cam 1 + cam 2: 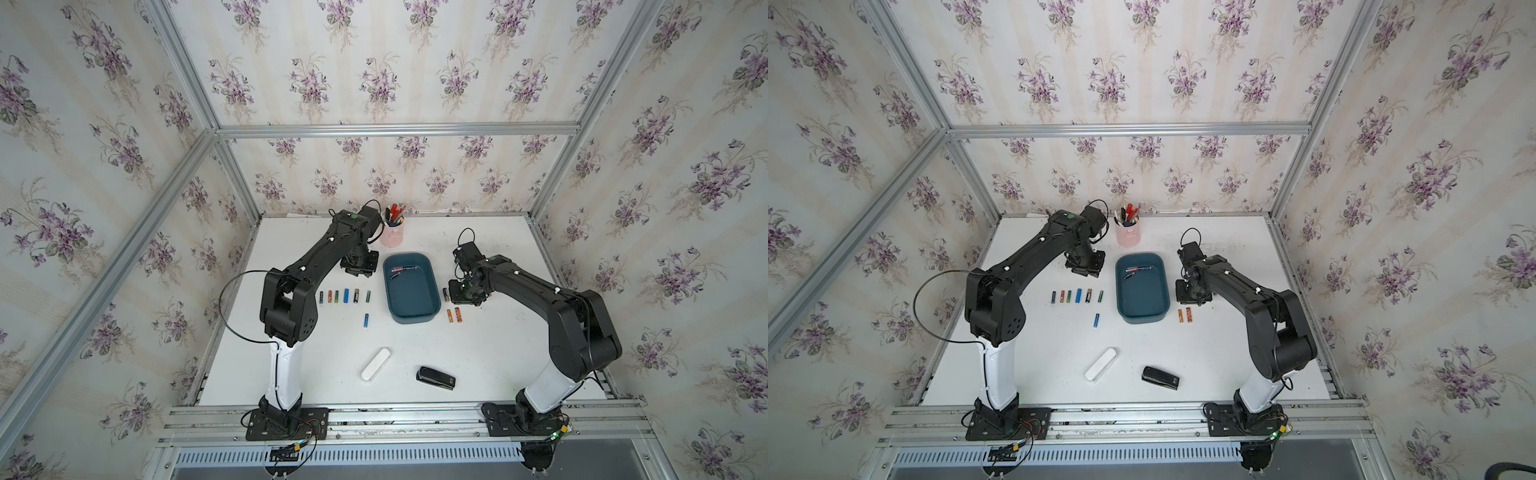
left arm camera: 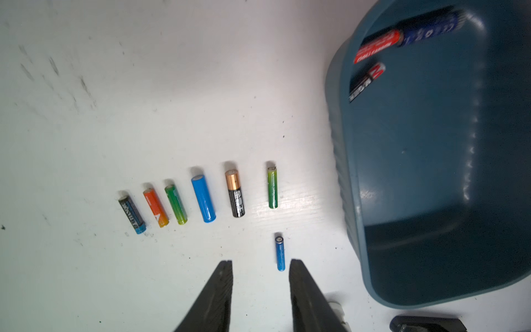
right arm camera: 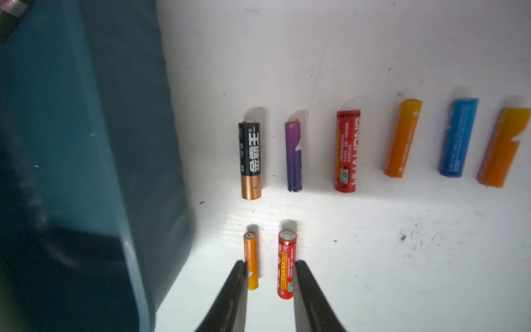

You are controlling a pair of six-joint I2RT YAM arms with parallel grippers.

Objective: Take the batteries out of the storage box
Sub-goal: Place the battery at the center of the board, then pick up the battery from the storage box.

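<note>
The storage box (image 1: 415, 318) sat at the centre of the white surface (image 1: 498, 365) in both top views, with a few batteries (image 1: 400, 271) lying at its upper end. To its left a row of six batteries (image 1: 345, 296) lay side by side, and a small blue battery (image 1: 366, 320) lay alone below the row's right end. In the left wrist view the left hand (image 2: 260, 263) hung released, fingers parted over bare surface, the blue one just beside a fingertip. In the right wrist view the right hand (image 3: 270, 263) was released too, fingers spread over an orange battery (image 3: 250, 260) and a red battery (image 3: 286, 264) lying side by side; whether either finger touched them could not be told. Above that pair, a second row (image 3: 347, 152) of six lay beside the box's wall. A pink pen cup (image 1: 392, 237) stood above the box; a white case (image 1: 375, 364) and a black stapler (image 1: 435, 378) lay below it.
</note>
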